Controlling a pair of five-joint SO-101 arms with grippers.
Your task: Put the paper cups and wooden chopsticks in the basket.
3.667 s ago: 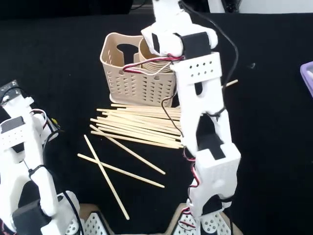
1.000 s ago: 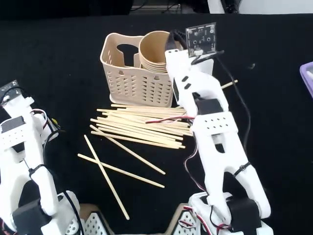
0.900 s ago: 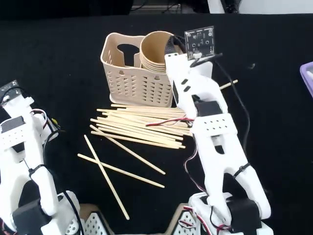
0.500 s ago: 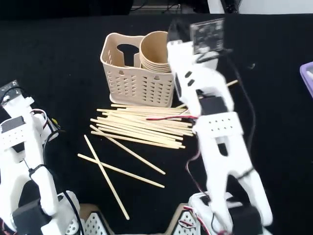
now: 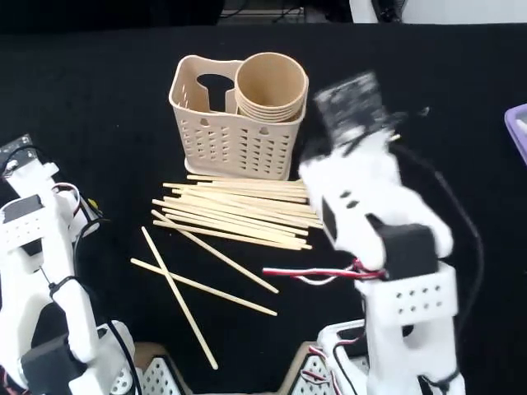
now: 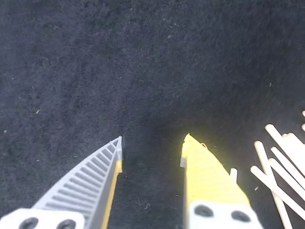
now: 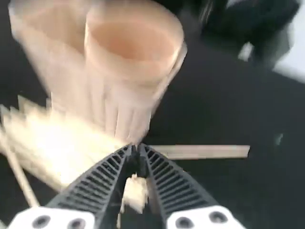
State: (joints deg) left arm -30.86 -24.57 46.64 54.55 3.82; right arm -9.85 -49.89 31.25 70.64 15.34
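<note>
The basket (image 5: 222, 136) is sitting on the black counter (image 5: 99, 99), beyond everything else that belongs to the job, and a stack of paper cups (image 5: 270, 82) is standing upright inside it, mouths up, at the end closer to the right arm (image 5: 387, 239). Nearest the arms' bases, three loose chopsticks (image 5: 198, 284) are lying flat: one is running steeply toward the bases, and two are slanting, only one of them across it. Just past them the main pile of chopsticks (image 5: 235, 210) is lying on the counter with its long axis running side to side, close in front of the basket's perforated wall. Farther back, a single chopstick (image 5: 394, 137) is poking out from behind the right arm, pointing away from the basket. The left fingers (image 6: 209, 191) are hanging partly open over bare counter, holding nothing, with the pile's ends just off to one side. The right fingers (image 7: 167, 181) are meeting at their tips above the pile, facing the cups. A pale bit is showing between them, too blurred to tell what it is. The right arm is leaning over the pile's end and hiding it in the high view, while the left arm (image 5: 37, 271) is standing well apart from the basket. A purple thing (image 5: 519, 123) is peeking in at the right edge of the high view.
</note>
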